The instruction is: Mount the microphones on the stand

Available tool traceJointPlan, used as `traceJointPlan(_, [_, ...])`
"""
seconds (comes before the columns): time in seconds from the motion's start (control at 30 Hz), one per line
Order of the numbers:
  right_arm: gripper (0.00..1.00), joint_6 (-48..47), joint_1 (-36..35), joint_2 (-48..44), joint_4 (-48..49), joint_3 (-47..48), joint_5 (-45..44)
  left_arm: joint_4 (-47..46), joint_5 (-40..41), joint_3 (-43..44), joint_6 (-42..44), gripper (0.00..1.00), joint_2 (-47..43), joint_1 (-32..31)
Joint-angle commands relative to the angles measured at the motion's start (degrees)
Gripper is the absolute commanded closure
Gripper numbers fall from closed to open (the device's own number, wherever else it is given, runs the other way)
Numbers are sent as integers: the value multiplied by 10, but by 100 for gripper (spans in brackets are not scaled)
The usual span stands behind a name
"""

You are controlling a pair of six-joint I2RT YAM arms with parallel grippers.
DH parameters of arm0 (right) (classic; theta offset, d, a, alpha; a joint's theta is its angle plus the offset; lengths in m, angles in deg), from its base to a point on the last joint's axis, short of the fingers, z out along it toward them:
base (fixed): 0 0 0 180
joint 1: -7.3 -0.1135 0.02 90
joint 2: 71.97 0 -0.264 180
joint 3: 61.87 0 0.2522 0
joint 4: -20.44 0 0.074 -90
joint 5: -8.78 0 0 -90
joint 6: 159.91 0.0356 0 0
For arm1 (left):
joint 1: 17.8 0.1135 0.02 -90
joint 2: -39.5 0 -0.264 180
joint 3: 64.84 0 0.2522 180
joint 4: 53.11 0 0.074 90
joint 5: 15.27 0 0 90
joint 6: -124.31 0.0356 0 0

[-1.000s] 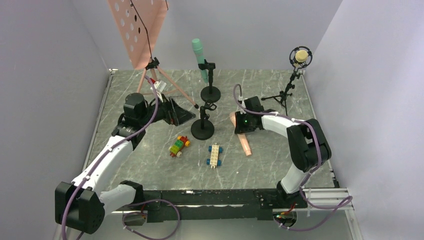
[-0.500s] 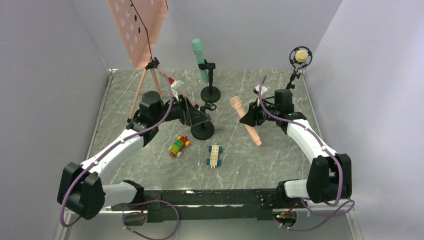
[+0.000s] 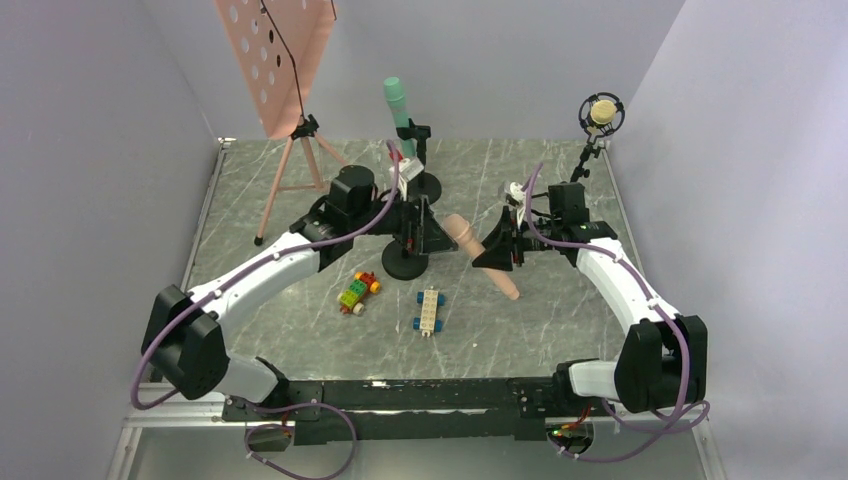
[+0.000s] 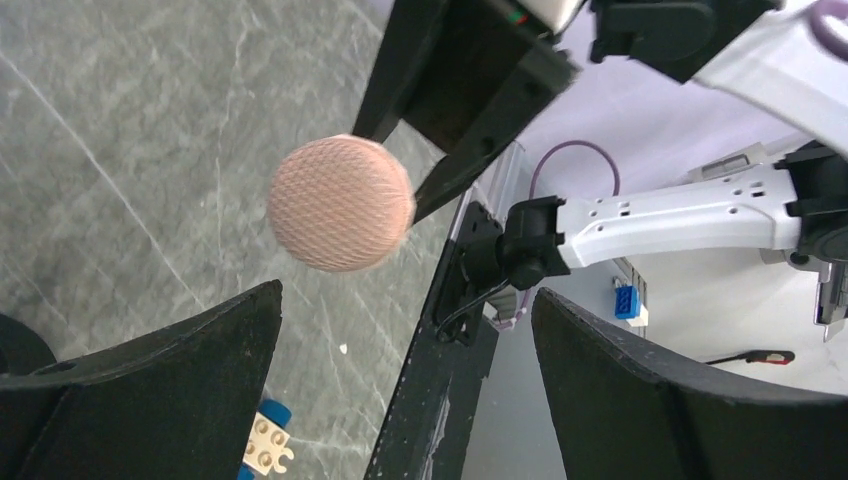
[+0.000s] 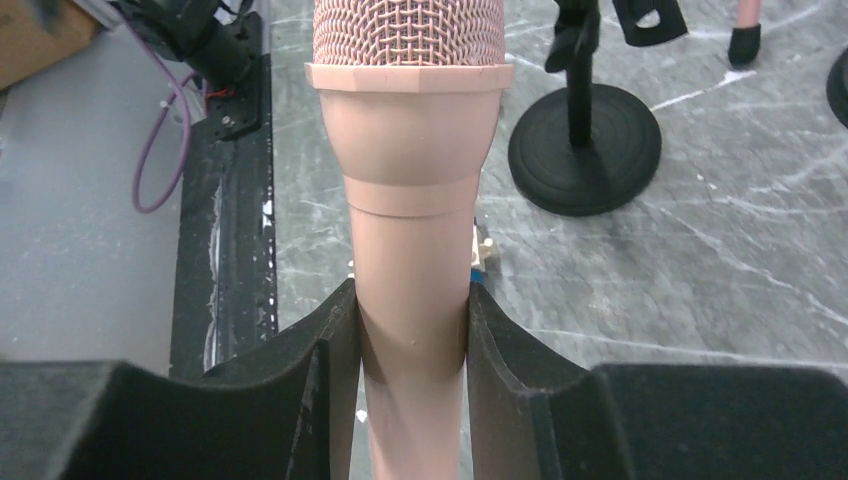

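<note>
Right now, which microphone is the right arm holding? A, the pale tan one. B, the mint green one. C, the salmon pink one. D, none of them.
C: the right wrist view shows the salmon pink microphone clamped between the right arm's fingers, while the mint green microphone and the tan microphone are apart from it at the back.
</note>
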Motion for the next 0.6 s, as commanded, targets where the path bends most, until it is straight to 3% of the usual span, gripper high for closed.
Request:
traceJointPlan(0.0, [98, -68, 1, -16, -36, 30, 65, 25, 5, 22, 16, 1, 24, -12])
traceJointPlan(0.27, [98, -88, -5, -12, -52, 33, 70, -47, -12, 26, -22, 1, 52, -37])
traceJointPlan(0.57, [98, -83, -8, -7, -46, 31, 71, -52, 61, 24, -24, 5, 57, -59])
